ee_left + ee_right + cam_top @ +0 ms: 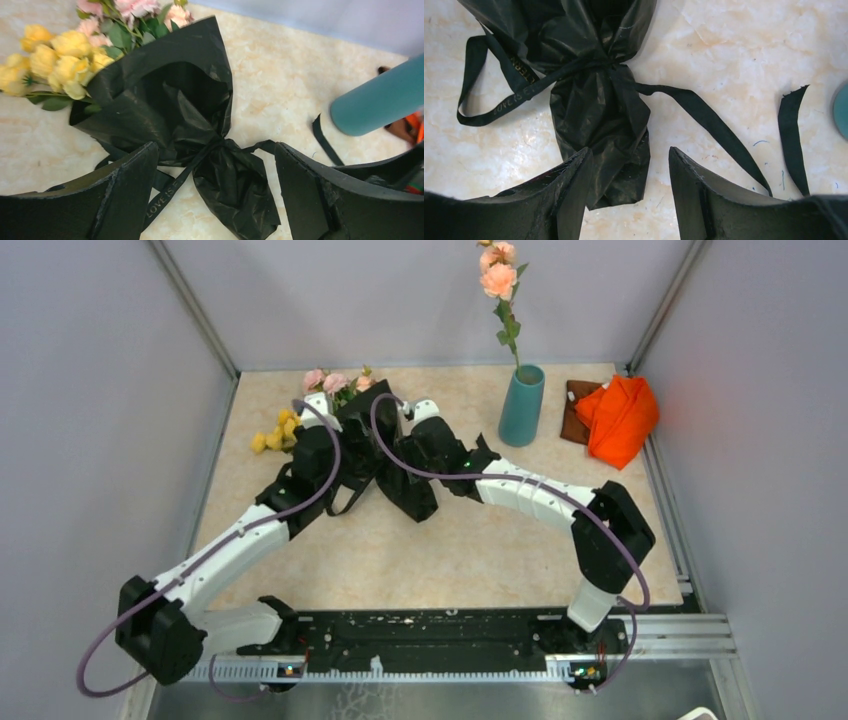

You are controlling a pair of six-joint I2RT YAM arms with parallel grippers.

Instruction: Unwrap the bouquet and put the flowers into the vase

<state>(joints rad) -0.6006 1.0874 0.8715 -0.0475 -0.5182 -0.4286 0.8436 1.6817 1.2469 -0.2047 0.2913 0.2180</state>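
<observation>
Left gripper (216, 156): black fingers spread wide, nothing held. Glossy black-wrapped bouquet (165, 100) of pink and yellow artificial flowers lies flat, its tied neck between the jaws and the blooms beyond them. Right gripper (630, 155): jaws well apart, empty. The wrap's tail sits between them, with the black printed ribbon (519, 97) knotted just ahead. Tall teal-blue ceramic vase (380, 102): off beyond the left gripper's right finger, apart. Risks: the ribbon is not yet untied, so a pull on the wrong end may tighten the knot or drag the bunch; the slick wrap may slip.
</observation>
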